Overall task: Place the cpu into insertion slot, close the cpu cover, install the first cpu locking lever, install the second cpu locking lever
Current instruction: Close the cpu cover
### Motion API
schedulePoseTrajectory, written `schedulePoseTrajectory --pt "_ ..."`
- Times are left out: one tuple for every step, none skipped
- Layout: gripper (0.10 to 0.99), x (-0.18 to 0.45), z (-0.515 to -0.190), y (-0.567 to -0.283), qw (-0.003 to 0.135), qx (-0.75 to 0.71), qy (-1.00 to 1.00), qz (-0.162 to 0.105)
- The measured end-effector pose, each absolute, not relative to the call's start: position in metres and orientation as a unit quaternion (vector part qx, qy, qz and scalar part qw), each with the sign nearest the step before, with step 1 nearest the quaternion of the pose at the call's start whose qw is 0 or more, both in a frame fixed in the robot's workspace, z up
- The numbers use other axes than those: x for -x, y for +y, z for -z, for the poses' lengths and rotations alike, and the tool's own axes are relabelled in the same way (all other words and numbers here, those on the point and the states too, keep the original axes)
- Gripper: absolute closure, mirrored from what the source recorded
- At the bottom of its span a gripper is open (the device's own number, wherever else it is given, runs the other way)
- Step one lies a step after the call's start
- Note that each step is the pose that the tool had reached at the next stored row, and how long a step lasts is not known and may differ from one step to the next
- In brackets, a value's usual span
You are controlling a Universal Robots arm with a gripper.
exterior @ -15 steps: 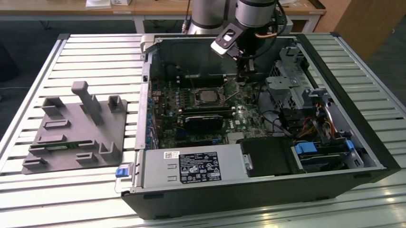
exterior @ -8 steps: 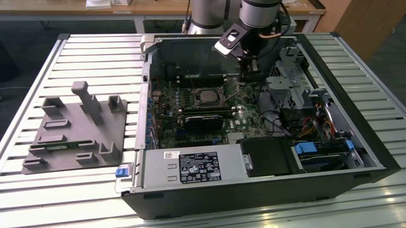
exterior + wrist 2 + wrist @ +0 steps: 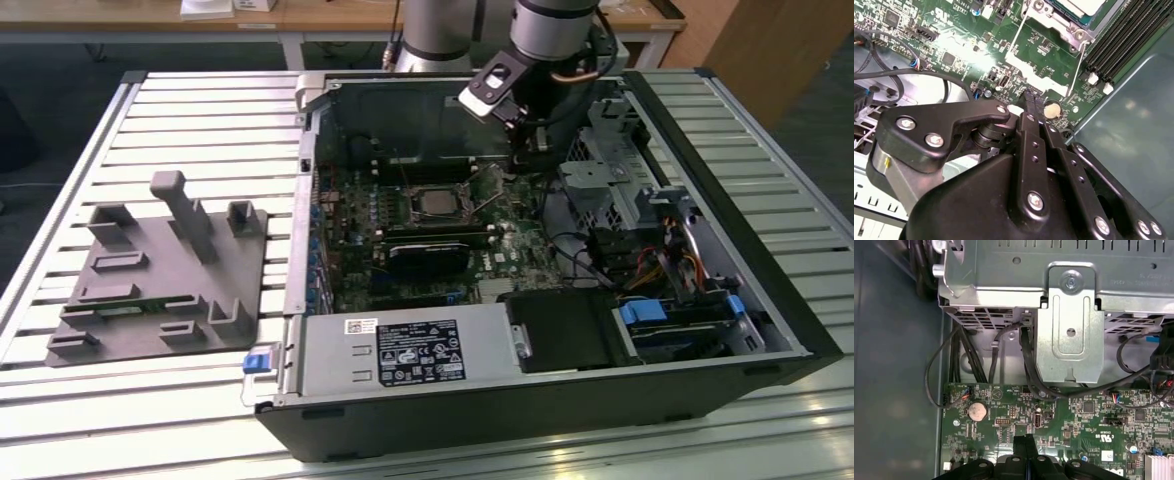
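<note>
The arm was down inside the open computer case (image 3: 787, 330), and the gripper (image 3: 529, 168) hung low over the motherboard (image 3: 527, 250); it was just to the exterior view's right of the cpu (image 3: 434, 200) and a touch farther back, clear of it. The cpu sat in the insertion slot (image 3: 406, 200), silver top up, at the middle of the board. In the second wrist view the cpu cover (image 3: 1056, 24) framed the chip. A thin locking lever (image 3: 1077, 67) ran along one side of the frame and another lever (image 3: 1018, 35) along the opposite side; whether either was latched, I could not tell. In both wrist views the two black fingers (image 3: 1020, 447) were pressed together with nothing between them; their tips hovered over bare green board beside a coin cell battery (image 3: 977, 411). Beyond them in the first wrist view stood a metal bracket (image 3: 1069, 335), with black cables (image 3: 961, 355) looping under it. Long memory slots (image 3: 1124, 35) lay next to the socket; a black card (image 3: 427, 255) sat nearer than the cpu, and nearer again the power supply (image 3: 400, 355). Out on the slatted table (image 3: 200, 110), well to the exterior view's left of the case, lay a grey fixture (image 3: 160, 270).
</note>
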State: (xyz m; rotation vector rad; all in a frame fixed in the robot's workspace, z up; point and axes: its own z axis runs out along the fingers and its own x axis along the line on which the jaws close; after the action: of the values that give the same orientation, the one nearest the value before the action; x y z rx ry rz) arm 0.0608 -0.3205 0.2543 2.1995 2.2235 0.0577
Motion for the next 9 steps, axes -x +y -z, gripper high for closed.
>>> schedulePoseTrajectory --pt "0.980 -0.0616 -0.2538 -0.3204 0.006 -0.703 0.711 -0.018" --pt "0.980 -0.0623 -0.2531 -0.3204 0.006 -0.703 0.711 -0.017" --pt "0.980 -0.0629 -0.2524 -0.3204 0.005 -0.703 0.711 -0.017" --pt "0.980 -0.0634 -0.2517 -0.3204 0.005 -0.703 0.711 -0.017" --pt "0.980 -0.0638 -0.2508 -0.3204 0.004 -0.703 0.711 -0.016" --pt "0.980 -0.0641 -0.2499 -0.3204 0.004 -0.703 0.711 -0.016" --pt "0.980 -0.0643 -0.2489 -0.3204 0.004 -0.703 0.711 -0.015" --pt "0.980 -0.0645 -0.2477 -0.3204 0.003 -0.703 0.711 -0.015" --pt "0.980 -0.0647 -0.2461 -0.3204 0.003 -0.703 0.711 -0.015"
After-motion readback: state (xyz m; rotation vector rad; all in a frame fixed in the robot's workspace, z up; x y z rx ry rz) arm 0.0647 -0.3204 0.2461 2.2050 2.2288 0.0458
